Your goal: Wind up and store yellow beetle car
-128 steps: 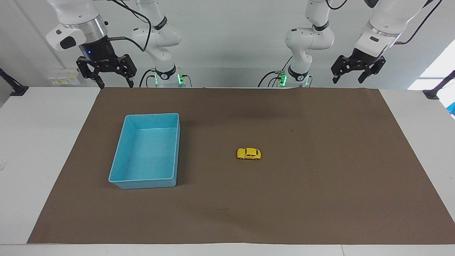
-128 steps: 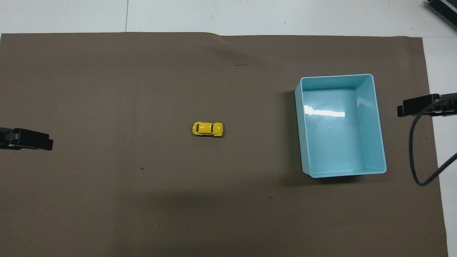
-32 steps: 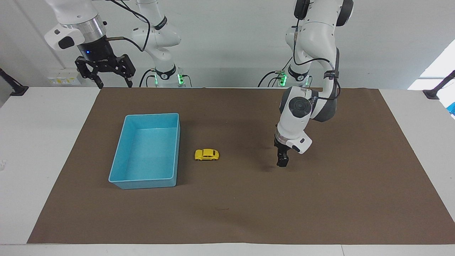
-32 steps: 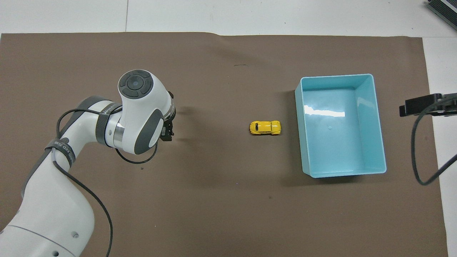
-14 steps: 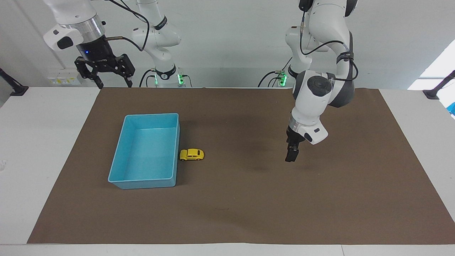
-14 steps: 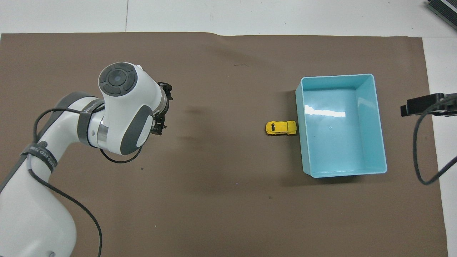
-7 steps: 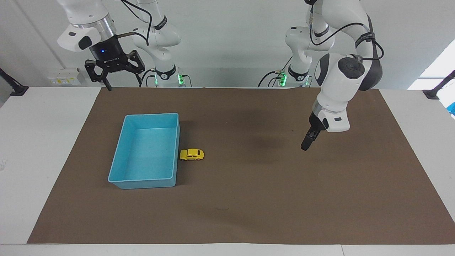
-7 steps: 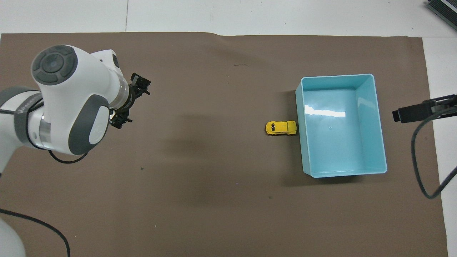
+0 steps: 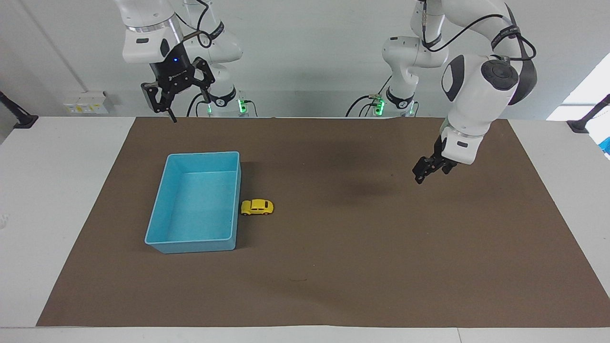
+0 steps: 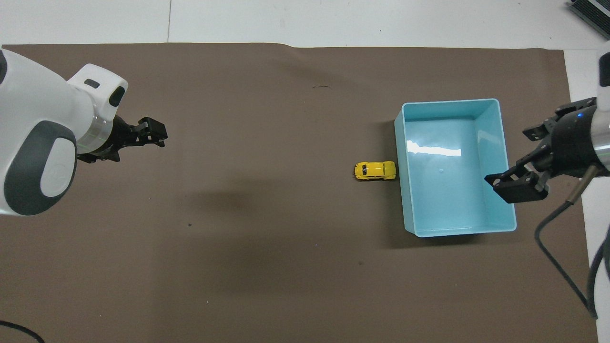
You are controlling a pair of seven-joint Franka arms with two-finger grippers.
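Note:
The yellow beetle car (image 9: 257,207) (image 10: 375,170) stands on the brown mat with its nose against the outer wall of the light-blue tray (image 9: 190,247) (image 10: 448,200), on the side toward the left arm's end. Nothing is in the tray. My left gripper (image 9: 425,172) (image 10: 152,132) hangs open and holds nothing, above the mat toward the left arm's end and well away from the car. My right gripper (image 9: 188,107) (image 10: 524,159) is open and raised high. In the overhead view it overlaps the tray's rim at the right arm's end.
The brown mat (image 9: 362,267) covers most of the white table (image 9: 52,190). A black clamp (image 9: 584,121) stands at each end of the table, near the robots.
The left arm has pulled back toward its own end and risen. The right gripper has swung in toward the tray. The car, which rolled up to the tray earlier, has not moved.

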